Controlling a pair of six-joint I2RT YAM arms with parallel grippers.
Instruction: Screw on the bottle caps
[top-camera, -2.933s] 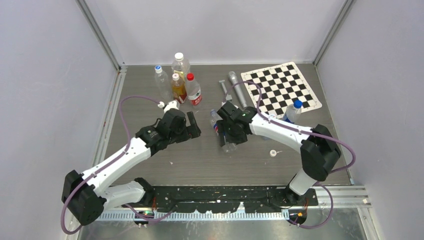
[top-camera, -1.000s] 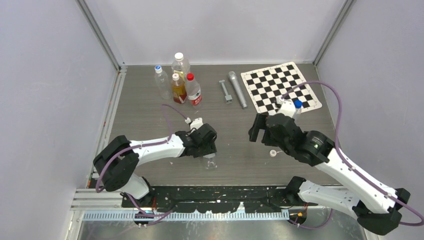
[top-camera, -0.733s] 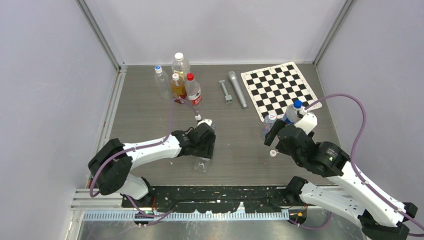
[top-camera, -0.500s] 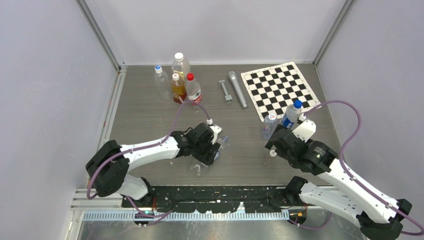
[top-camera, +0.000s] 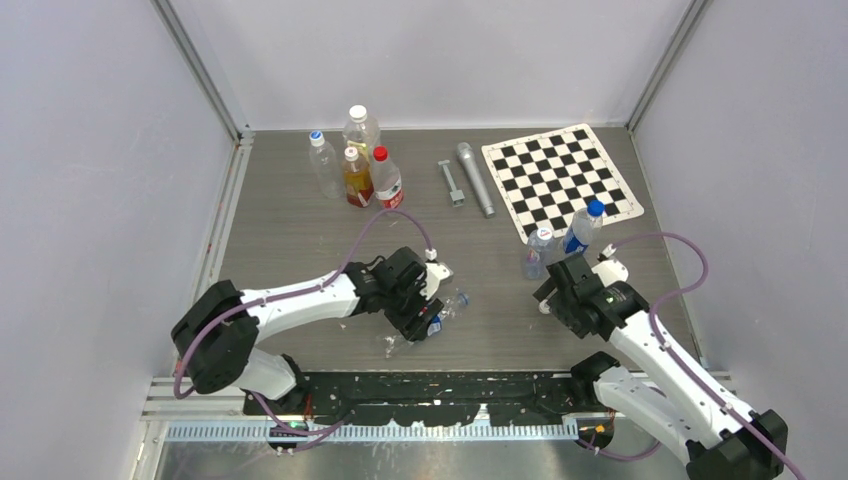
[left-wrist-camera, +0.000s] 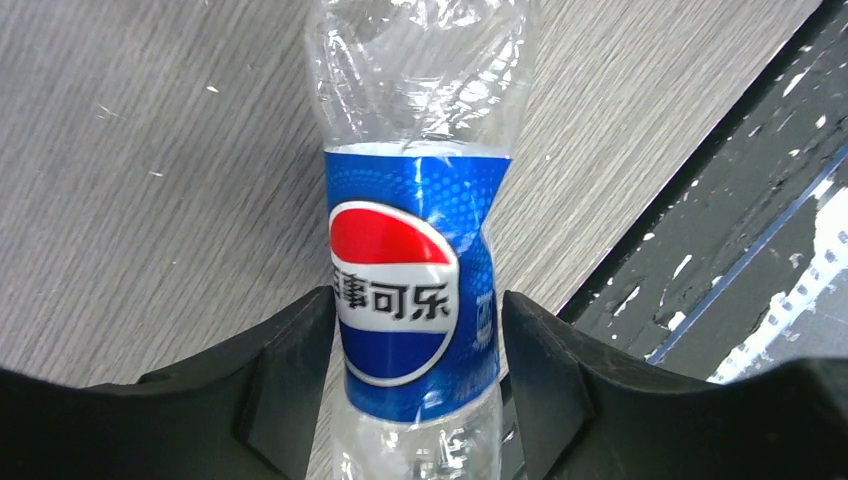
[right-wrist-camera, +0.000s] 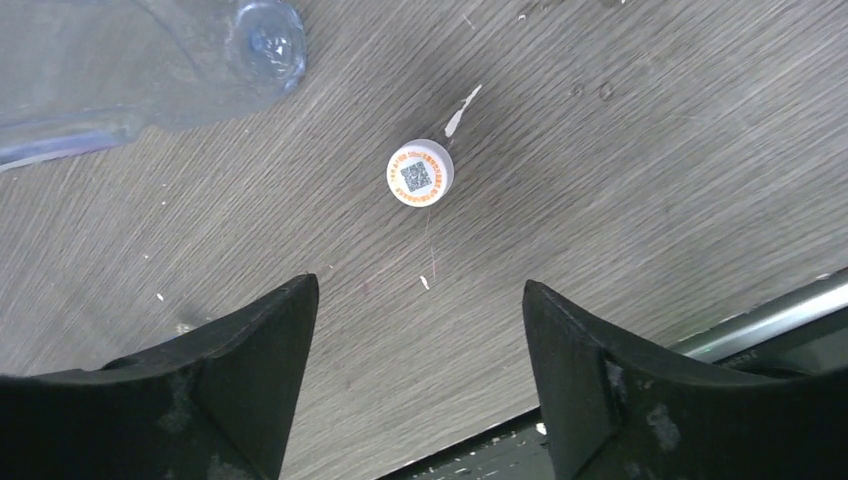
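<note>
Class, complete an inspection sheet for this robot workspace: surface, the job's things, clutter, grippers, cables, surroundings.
Surface: dark wood-grain table with a few white specks.
Job's things: Pepsi bottle held at a slant, gripped across its label; loose white cap lying on the table; blue-capped bottle and plain bottle standing by the chessboard's near edge.
Clutter: chessboard, grey cylinder, metal bolt, four spare bottles at the back.
Grippers: left gripper shut on the Pepsi bottle; right gripper open above the white cap, not touching it.
Cables: a purple cable arches from each arm; no snag seen.
Surroundings: grey walls; black rail at the near edge.
</note>
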